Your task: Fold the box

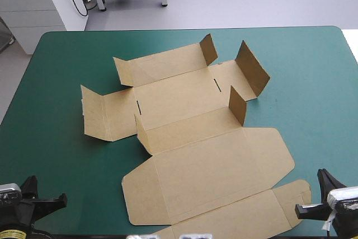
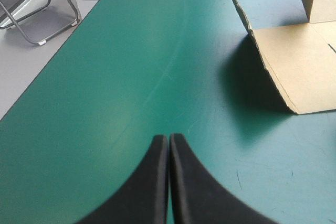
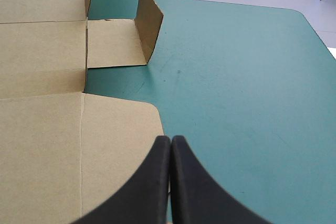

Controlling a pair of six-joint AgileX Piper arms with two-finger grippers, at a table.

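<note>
The box (image 1: 196, 132) lies opened out in the middle of the bench (image 1: 313, 82), unfolded but not quite flat. Its lid (image 1: 218, 166) is flat and reaches toward the near edge. Farther back, several flaps (image 1: 251, 68) stand partly up along their creases. That probably comes from the board being pre-creased, and it would give a tool an edge to catch. Two slots (image 1: 217, 84) show in the base, most likely there to take tabs once the walls are tucked in.

The teal-green cover is bare to the left, right and back of the sheet, so there is room to swing walls up.

Neither arm holds anything. The left tool (image 2: 169, 139) is clenched to a point over bare cover near the bench's near left corner, with the box's left end well ahead of it. The right tool (image 3: 170, 140) is also clenched, just beside the lid's rounded corner. It does not touch the lid. Parked wide like this, both leave the sheet unobstructed. The folding looks barely begun.
</note>
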